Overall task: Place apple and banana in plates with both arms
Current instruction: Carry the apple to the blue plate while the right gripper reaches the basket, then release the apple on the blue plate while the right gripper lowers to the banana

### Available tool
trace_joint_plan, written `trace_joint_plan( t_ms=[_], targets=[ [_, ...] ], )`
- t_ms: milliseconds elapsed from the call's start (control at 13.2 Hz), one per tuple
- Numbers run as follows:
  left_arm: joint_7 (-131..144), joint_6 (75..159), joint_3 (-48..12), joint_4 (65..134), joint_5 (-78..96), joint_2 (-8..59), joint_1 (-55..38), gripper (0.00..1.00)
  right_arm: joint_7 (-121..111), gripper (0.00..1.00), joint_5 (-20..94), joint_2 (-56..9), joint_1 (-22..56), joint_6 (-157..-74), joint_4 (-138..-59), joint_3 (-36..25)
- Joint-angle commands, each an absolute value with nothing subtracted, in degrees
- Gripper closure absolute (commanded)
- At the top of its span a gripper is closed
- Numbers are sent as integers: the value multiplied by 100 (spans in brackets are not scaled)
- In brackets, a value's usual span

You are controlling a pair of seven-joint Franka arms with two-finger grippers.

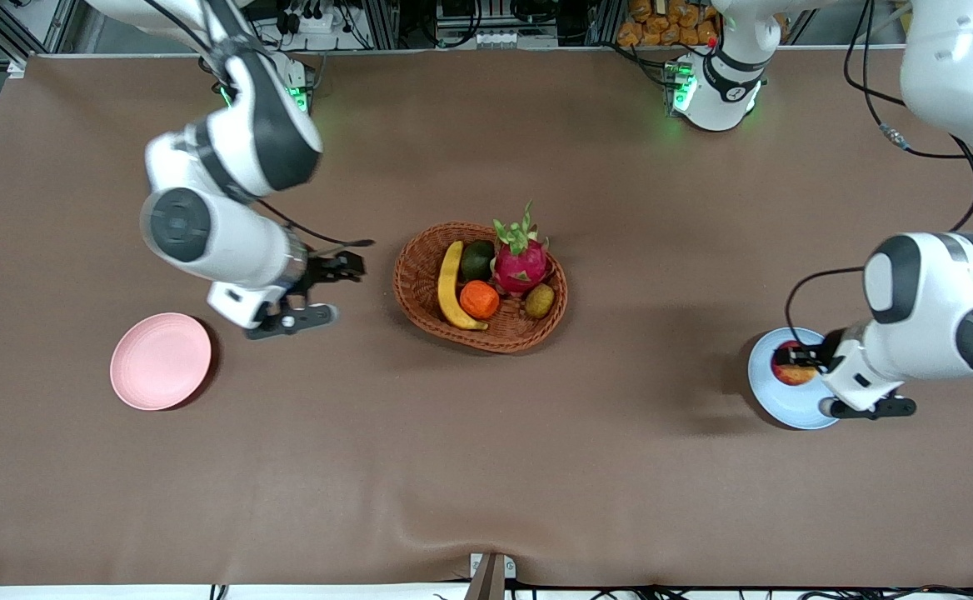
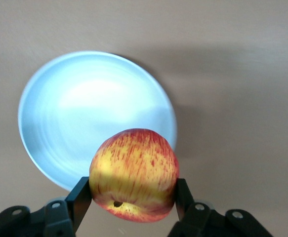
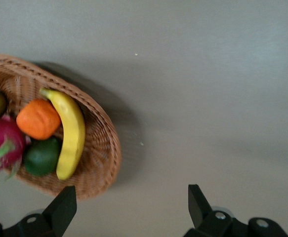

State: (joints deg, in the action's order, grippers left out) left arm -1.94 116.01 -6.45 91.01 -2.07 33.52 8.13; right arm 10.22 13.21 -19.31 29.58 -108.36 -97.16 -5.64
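The apple (image 2: 134, 175), firm and smooth, is clamped across its middle by the left tool (image 2: 134, 197) over the blue plate (image 2: 50, 123). The right tool (image 3: 129, 207) hangs spread apart beside the basket (image 3: 104, 148), where the stiff banana (image 3: 69, 131) lies, best taken mid-length.

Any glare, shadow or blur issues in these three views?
Front view: even light, soft shadows beside the basket and blue plate. Left wrist view: bright glare on that plate, apple sharp. Right wrist view: slight blur, basket shadow on the cloth.

High front view; downward close wrist views.
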Motion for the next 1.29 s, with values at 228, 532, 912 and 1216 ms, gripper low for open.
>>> trace_joint_plan(
  t_ms=[228,532,912,1216],
  targets=[
    [-448,11917,-703,9009,-641,3787,923,74,2511,0,1441,-2266,3804,-12003,-10335,-624],
    [-457,12024,-694,9018,-642,3718,1002,0,2883,0,2107,-2767,3893,-12550,-10283,-624],
    [-1510,11919,-738,8956,-633,3122,1292,0,3014,0,2285,-3120,4183,-12876,-10318,-633],
    [-1511,11164,-843,8956,-563,2121,1256,0,3182,3,2285,-3261,4333,-12885,-10318,-633]
  ],
)
